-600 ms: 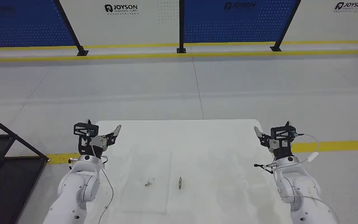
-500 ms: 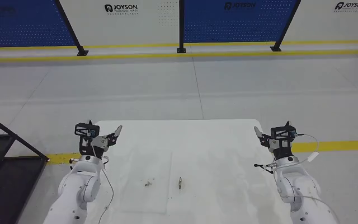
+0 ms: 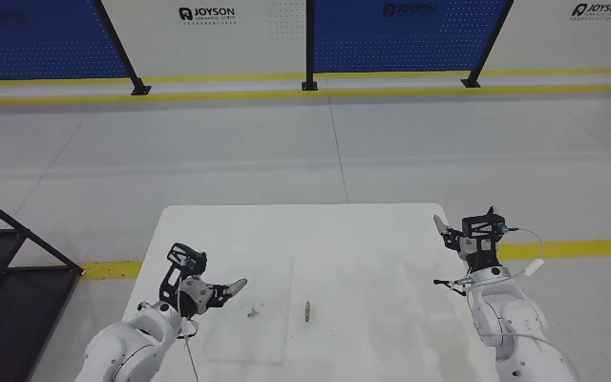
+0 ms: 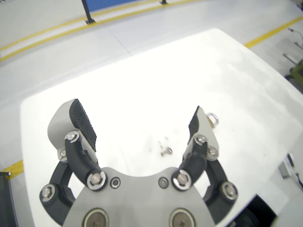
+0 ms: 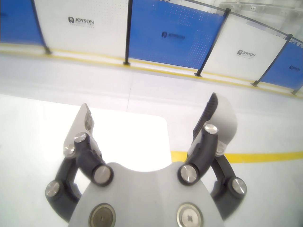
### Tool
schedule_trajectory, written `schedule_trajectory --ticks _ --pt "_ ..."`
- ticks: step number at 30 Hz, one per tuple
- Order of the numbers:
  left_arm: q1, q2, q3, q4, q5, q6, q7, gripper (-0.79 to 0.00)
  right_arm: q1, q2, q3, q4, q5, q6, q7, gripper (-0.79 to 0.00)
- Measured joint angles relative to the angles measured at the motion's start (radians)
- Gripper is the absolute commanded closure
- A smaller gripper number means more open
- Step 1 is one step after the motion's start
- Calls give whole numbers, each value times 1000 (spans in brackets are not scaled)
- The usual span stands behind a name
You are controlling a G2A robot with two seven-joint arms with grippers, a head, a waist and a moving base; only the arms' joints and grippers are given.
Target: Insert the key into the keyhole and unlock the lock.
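A small silvery key point(image 3: 253, 311) is seen lying flat on the white table point(image 3: 382, 248); a small brass lock point(image 3: 306, 310) is laid near it, not touching

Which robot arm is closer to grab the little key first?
Left. The left tool, open, hangs over the table right by the key, with the lock a little farther on. The right tool, also open, sits by the table's far corner, away from both.

The left arm point(image 3: 129, 344) and right arm point(image 3: 506, 320) are covered in white shells. The left gripper point(image 4: 136, 107) and right gripper point(image 5: 149, 101) are made of silver plates, black links and round screws. Black bumpy pads point(image 4: 82, 124) are fitted inside. A thin white cable point(image 3: 531, 267) is looped by the right wrist.
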Motion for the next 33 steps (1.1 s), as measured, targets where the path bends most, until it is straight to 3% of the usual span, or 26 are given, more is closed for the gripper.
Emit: schedule_trajectory --ticks 4,7,8,10,11,12,16,22,33 --pt "2 -5 105 19 52 71 -112 -785 0 0 0 0 0 0 0 -785" --pt "-29 -13 191 52 155 179 -136 -779 0 0 0 0 0 0 0 -785" --pt "-37 -17 218 65 175 211 -140 -680 0 0 0 0 0 0 0 -785" --pt "-57 -23 271 91 205 276 -153 -576 0 0 0 0 0 0 0 -785" --pt "-66 -25 289 101 219 299 -157 -483 0 0 0 0 0 0 0 -785" --pt "-77 -28 311 114 239 326 -161 -462 0 0 0 0 0 0 0 -785" --pt "-105 -35 359 144 285 385 -170 -480 0 0 0 0 0 0 0 -785" --pt "-126 -41 398 175 345 441 -169 -345 0 0 0 0 0 0 0 -785" --pt "-166 -48 440 232 386 464 -203 -345 0 0 0 0 0 0 0 -785"
